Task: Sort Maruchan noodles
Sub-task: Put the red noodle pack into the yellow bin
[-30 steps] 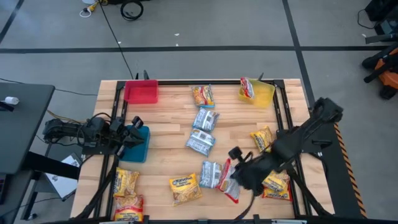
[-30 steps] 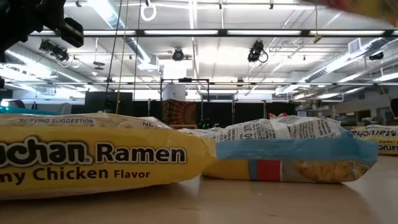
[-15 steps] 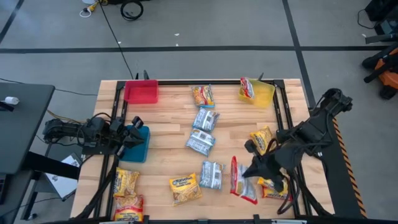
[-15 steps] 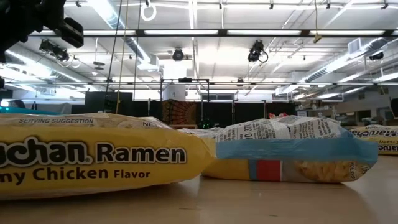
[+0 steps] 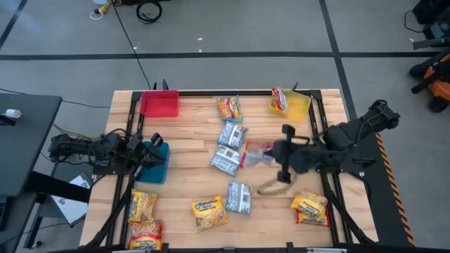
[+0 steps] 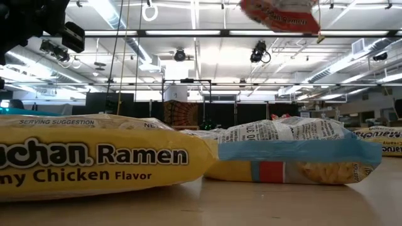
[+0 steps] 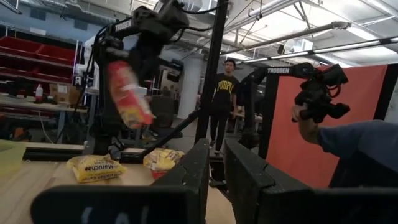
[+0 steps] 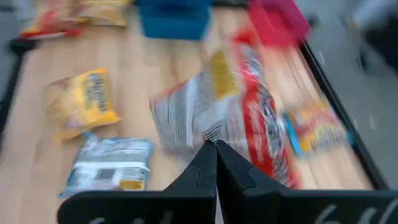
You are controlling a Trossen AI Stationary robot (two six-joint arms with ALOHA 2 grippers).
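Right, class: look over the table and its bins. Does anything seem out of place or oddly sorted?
One thing: the yellow bin at the table's far right corner holds a red packet, a colour mismatch. The red bin looks empty. Another red packet hangs in the right pincer, mid-air, not misplaced.

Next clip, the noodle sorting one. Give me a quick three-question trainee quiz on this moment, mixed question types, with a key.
1. True or false: the right hand is shut on a red noodle packet held above the table.
2. Which bin already has a packet in it? A) red bin B) blue bin C) yellow bin
3. Fill in: the left hand waits over the ____ bin.

Key: 1 true. 2 C, a red packet lies in the yellow bin at the table's far right corner. 3 blue.
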